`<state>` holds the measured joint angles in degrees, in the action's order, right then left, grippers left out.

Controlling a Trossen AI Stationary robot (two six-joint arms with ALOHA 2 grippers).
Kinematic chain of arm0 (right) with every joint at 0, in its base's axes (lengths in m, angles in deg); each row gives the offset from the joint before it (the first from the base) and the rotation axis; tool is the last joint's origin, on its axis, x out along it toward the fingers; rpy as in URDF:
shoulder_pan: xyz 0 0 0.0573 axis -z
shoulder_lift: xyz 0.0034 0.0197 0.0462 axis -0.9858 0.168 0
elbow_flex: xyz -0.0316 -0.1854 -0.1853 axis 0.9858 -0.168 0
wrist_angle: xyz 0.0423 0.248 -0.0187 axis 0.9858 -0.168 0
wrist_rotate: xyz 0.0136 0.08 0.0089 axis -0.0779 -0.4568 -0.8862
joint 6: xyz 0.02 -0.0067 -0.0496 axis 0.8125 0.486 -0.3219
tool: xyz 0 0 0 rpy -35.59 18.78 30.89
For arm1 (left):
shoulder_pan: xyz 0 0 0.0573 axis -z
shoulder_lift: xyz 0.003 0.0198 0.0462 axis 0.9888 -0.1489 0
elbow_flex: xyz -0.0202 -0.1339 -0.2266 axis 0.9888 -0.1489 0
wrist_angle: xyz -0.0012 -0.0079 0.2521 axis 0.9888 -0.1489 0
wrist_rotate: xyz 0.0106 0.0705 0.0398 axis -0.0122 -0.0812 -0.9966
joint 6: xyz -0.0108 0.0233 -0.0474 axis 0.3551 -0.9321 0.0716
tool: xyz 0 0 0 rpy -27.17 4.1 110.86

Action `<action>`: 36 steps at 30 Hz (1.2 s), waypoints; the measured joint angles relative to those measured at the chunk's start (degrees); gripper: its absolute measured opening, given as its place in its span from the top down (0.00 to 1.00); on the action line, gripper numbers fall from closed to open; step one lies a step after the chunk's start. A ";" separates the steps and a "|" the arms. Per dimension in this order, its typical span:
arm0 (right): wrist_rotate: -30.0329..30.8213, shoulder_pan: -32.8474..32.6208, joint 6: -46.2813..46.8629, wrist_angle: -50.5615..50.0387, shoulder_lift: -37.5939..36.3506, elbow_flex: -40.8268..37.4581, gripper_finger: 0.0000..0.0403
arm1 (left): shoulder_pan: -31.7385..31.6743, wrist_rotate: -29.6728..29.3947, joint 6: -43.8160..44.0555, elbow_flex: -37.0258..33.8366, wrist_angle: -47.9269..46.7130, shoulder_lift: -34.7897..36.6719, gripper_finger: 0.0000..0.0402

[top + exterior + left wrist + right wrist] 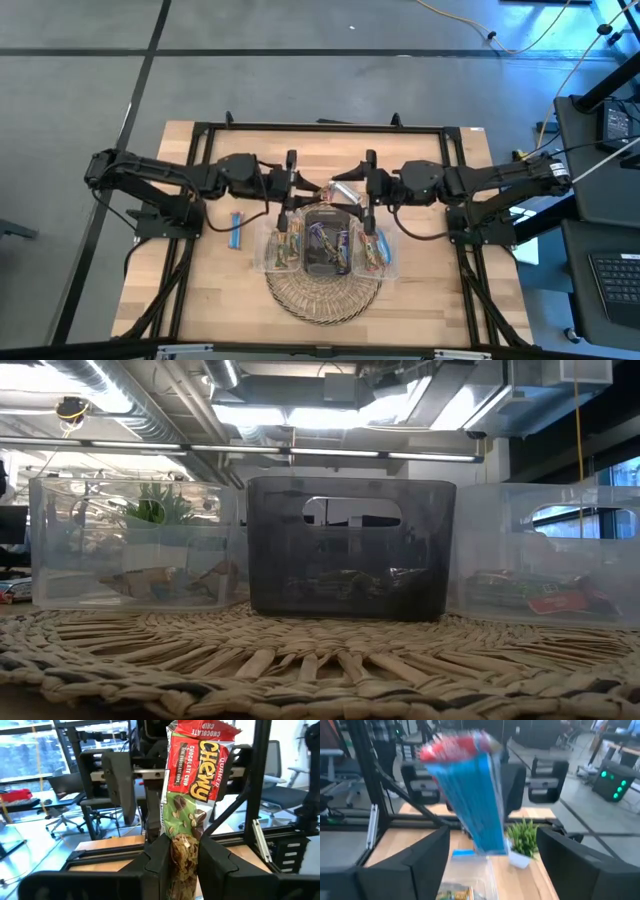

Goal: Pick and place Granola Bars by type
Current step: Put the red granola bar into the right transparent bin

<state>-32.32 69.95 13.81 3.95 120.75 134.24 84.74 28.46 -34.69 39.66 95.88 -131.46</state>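
Granola bar [200, 775], red Chewy wrapper, upright above clear compartment tray [268, 262], lower end clamped in my left gripper [184, 862]. My right gripper [490, 865] just across from it, over same tray, fingers [427, 857] spread wide, bar's other end between them. Blue bar [236, 231] flat on surface [200, 290], just left of tray. Purple-wrapped bars [328, 238] in tray's dark middle compartment; tan ones [150, 582] in left, red ones [545, 595] in right. Potted plant [521, 840] behind tray.

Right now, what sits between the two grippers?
A Quaker Chewy bar, pinched by the left gripper; the right gripper stands open around its other end. Both wrist views show it.
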 joint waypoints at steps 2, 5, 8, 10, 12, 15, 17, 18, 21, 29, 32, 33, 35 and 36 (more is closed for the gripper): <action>-0.18 -0.01 -0.53 1.63 0.12 0.00 0.25 | 0.46 -2.12 -0.03 0.00 0.01 0.00 0.82; -0.34 -0.01 -0.85 4.32 0.67 0.00 0.23 | 0.79 -3.92 -0.02 0.00 0.01 0.00 0.82; -1.63 0.01 -1.47 8.05 1.72 0.00 0.23 | 0.79 -4.18 -0.02 0.00 -0.01 0.00 0.82; -1.71 0.01 -2.62 9.72 2.92 0.00 0.23 | 0.79 -4.16 -0.02 0.00 0.06 0.00 0.82; -1.74 0.01 -3.90 10.17 3.99 0.00 0.25 | 0.79 -4.16 -0.03 0.00 0.01 0.00 0.82; -1.73 0.01 -5.11 11.00 4.52 0.00 0.31 | 0.77 -4.16 -0.03 0.00 0.01 0.00 0.82; -1.71 0.01 -5.16 11.15 4.49 0.00 0.37 | 0.78 -4.11 -0.03 0.00 -0.14 0.00 0.82; -1.72 0.01 -5.16 11.11 4.50 0.00 0.40 | 0.79 -4.13 -0.04 0.00 -0.32 0.00 0.82; -1.66 0.05 -5.33 11.05 4.34 0.00 0.51 | 0.79 -4.09 -0.07 0.00 -0.45 0.00 0.82; -1.52 0.05 -6.59 10.65 4.26 0.00 0.74 | 0.75 -3.92 -0.05 0.02 -0.58 0.00 0.82; -1.53 0.05 -7.05 10.63 4.26 0.00 0.76 | 0.73 -3.92 -0.07 0.02 -0.53 0.00 0.82; -1.52 0.05 -7.04 10.61 4.26 0.00 0.77 | 0.72 -3.92 -0.07 0.02 -0.54 0.00 0.82; -1.54 0.05 -7.08 10.60 4.26 0.00 0.77 | 0.72 -3.92 -0.07 0.02 -0.53 0.00 0.82; -1.54 0.05 -7.16 10.58 4.26 0.00 0.77 | 0.72 -3.92 -0.07 0.02 -0.53 0.00 0.82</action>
<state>-33.85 70.00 6.65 14.52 125.01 134.24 85.47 24.54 -34.76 39.68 95.35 -131.46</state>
